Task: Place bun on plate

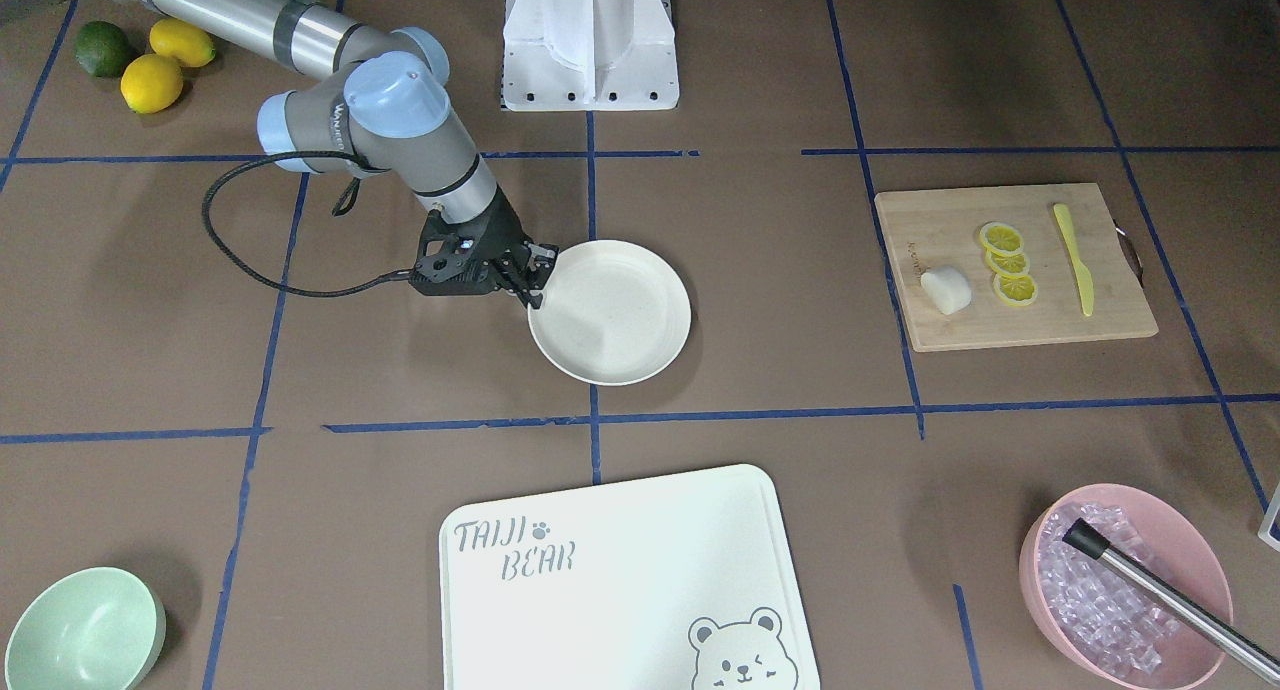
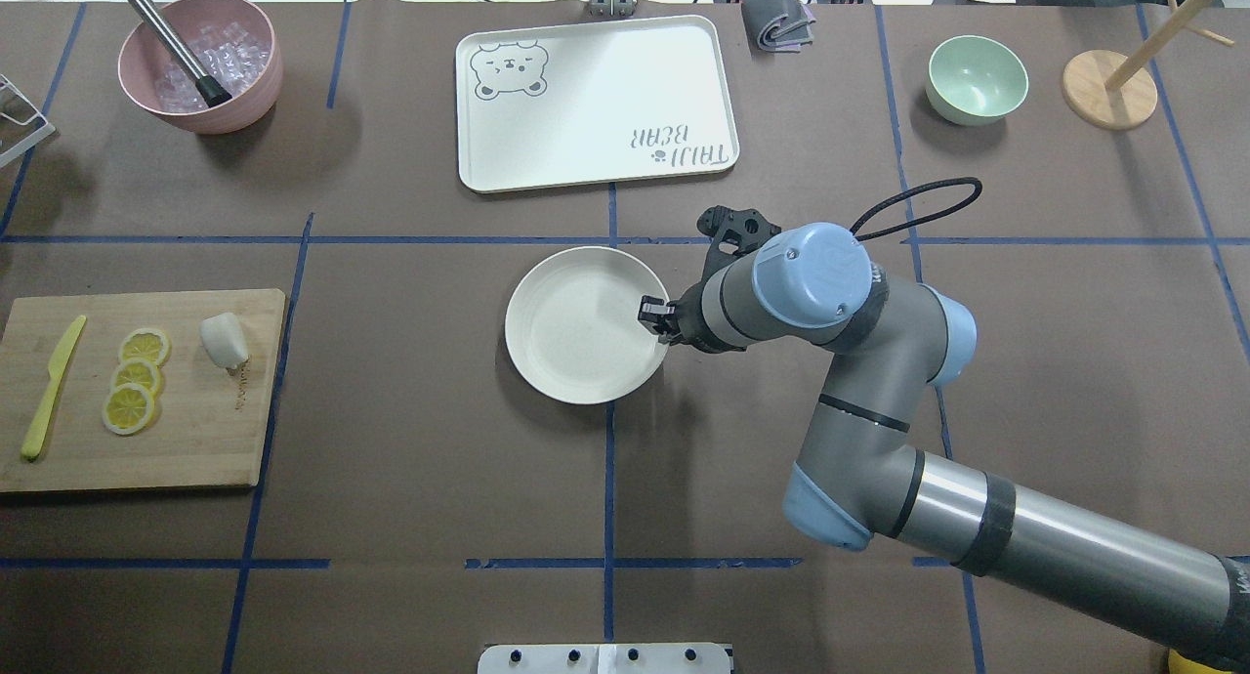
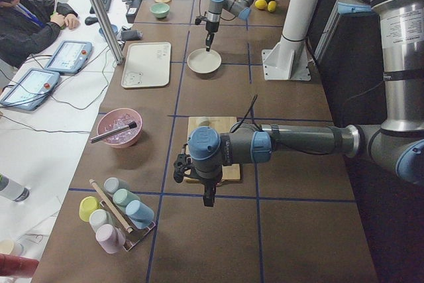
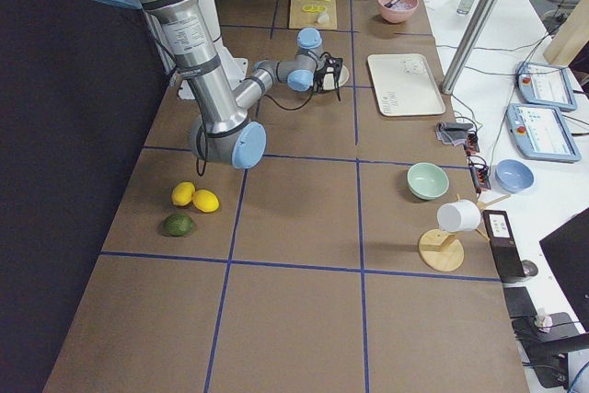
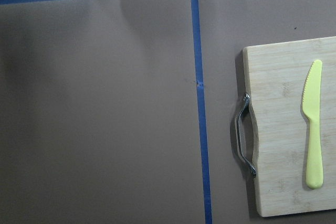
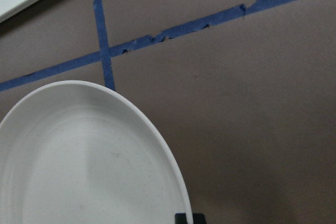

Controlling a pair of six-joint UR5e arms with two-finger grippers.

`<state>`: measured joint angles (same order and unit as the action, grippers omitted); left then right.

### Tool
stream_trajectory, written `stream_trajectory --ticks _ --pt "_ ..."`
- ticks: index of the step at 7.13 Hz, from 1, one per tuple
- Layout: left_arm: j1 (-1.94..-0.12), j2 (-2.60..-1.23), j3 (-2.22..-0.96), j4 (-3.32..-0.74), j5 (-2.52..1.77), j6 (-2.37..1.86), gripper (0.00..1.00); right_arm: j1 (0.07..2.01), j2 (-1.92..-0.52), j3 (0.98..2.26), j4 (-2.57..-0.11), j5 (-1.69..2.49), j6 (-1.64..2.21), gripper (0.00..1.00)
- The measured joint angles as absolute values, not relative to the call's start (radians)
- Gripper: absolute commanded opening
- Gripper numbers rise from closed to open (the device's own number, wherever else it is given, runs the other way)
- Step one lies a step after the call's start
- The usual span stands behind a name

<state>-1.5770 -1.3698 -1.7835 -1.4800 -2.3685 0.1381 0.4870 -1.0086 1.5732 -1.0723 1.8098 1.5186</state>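
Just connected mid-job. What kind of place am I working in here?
Likely a robotics lab bench staged as a kitchen: blue tape grid, teach pendants beside it, cutting board with lemon slices.

White bun lies well apart from round plate.

Brown desk gridded with blue tape. Plain cream-white round plate. Matte white rounded bun, yellow lemon slices, pale bamboo cutting board.

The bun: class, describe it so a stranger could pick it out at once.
Find the bamboo cutting board on the robot's left side of the table. The bun lies on it beside three lemon slices, away from the yellow knife. It alone is white, matte and lumpy.
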Motion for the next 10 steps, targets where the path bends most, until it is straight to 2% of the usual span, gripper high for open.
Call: stream_trajectory --ticks 1,3,5,8,10 --pt "-1.576 -1.370 -1.783 -1.480 -2.368 0.138 1.00 0.464 -1.008 1.574 -1.074 1.791 1.523 0.99" --pt "-1.576 -1.370 -1.782 -1.480 -2.368 0.138 1.00 0.461 -1.014 1.581 -1.081 1.787 1.521 1.00" --pt "-1.575 -1.370 -1.781 -1.485 -2.368 0.138 1.00 0.540 -1.022 1.600 -1.178 1.879 1.467 1.00" --pt "-1.564 -1.375 -1.784 -1.493 -2.364 0.140 1.00 0.763 -1.050 1.651 -1.496 2.042 1.021 1.00" --pt "-1.540 -1.379 -1.784 -1.493 -2.360 0.135 1.00 0.950 -1.140 1.660 -1.595 2.128 0.619 1.00"
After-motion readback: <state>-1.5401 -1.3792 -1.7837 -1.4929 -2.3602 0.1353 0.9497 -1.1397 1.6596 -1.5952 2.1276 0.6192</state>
